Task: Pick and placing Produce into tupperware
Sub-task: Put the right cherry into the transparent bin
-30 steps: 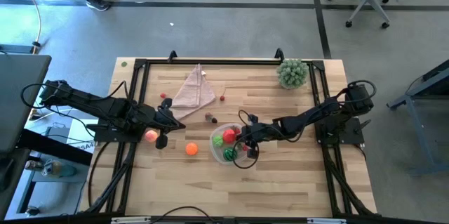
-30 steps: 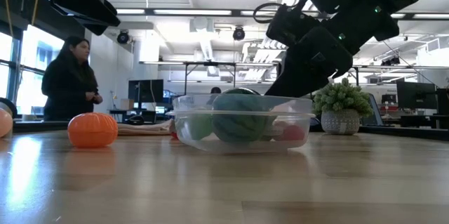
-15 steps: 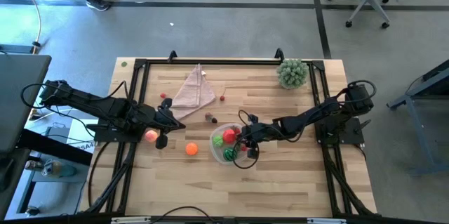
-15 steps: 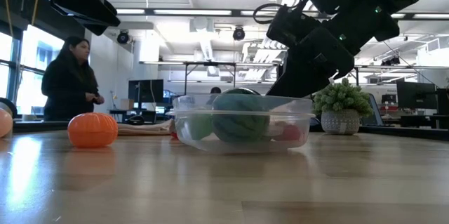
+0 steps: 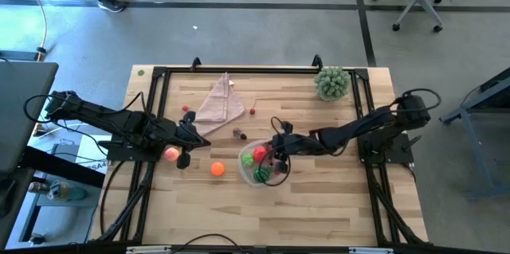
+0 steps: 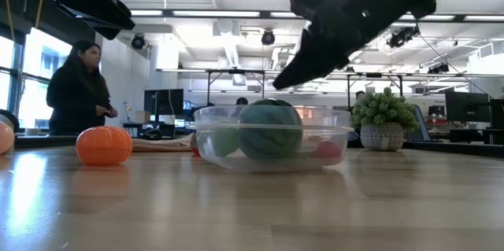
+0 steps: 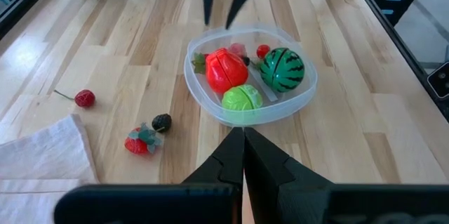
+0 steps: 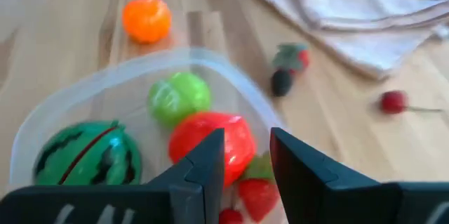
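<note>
The clear tupperware (image 5: 253, 165) sits mid-table and holds a striped melon (image 7: 283, 69), a red apple (image 7: 226, 71), a green apple (image 7: 242, 97) and a small red berry (image 7: 263, 50). My right gripper (image 8: 246, 159) hovers open just above the tub's right rim, fingers slanting down, nothing between them. An orange (image 5: 217, 169) and a pink peach (image 5: 171, 154) rest on the wood left of the tub. A strawberry (image 7: 142, 140), a dark berry (image 7: 161, 121) and a cherry (image 7: 85, 98) lie farther back. My left gripper (image 7: 243, 145) waits shut at the left, above the table.
A folded pink cloth (image 5: 219, 103) lies left of centre toward the back of the table and a potted plant (image 5: 332, 83) at the far right corner. Black frame rails (image 5: 155, 111) run along the table's edges. A person (image 6: 79, 90) stands beyond the table.
My right gripper has risen out of the tupperware and now hangs clear above its rim, shifted slightly toward the table's far side. The fruits in the tub have stayed where they were.
</note>
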